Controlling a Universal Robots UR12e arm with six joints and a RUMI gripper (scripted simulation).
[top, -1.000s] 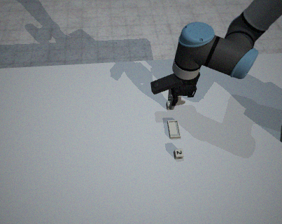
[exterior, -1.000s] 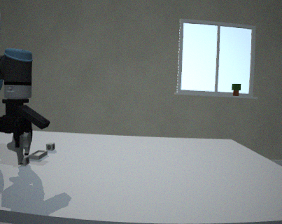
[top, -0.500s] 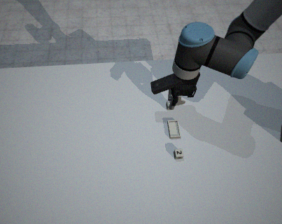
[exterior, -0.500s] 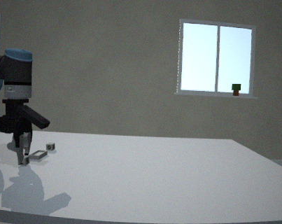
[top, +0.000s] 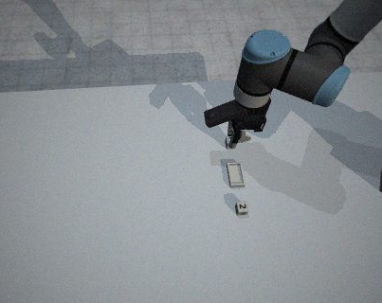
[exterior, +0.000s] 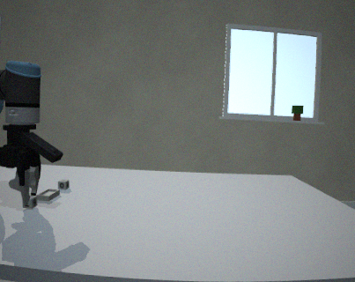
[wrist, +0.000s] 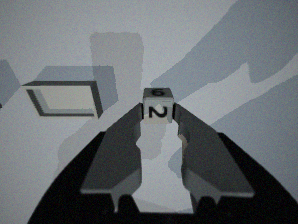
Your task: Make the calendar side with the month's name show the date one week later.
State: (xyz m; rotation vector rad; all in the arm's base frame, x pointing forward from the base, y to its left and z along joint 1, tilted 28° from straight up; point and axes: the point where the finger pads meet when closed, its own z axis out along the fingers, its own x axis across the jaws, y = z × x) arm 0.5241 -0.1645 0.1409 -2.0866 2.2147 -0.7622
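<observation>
Fingers: gripper clamped on a numbered cube | Tray: near the fingertips, apart from them | Second cube: beyond the tray from the fingers, "2" on top

Two small white cubes with black digits are in view, one in the claw and one on the single white bench. Two digits face the wrist camera on the first cube; one shows from overhead on the second cube. There is one shallow rectangular tray with a pale floor and raised rim. One dark grey robot arm shows two blue caps from above, and its one claw has two grey metal fingers. Beyond stand one beige wall and one pale-framed window with two panes, one green-topped, red-based object at its sill.
</observation>
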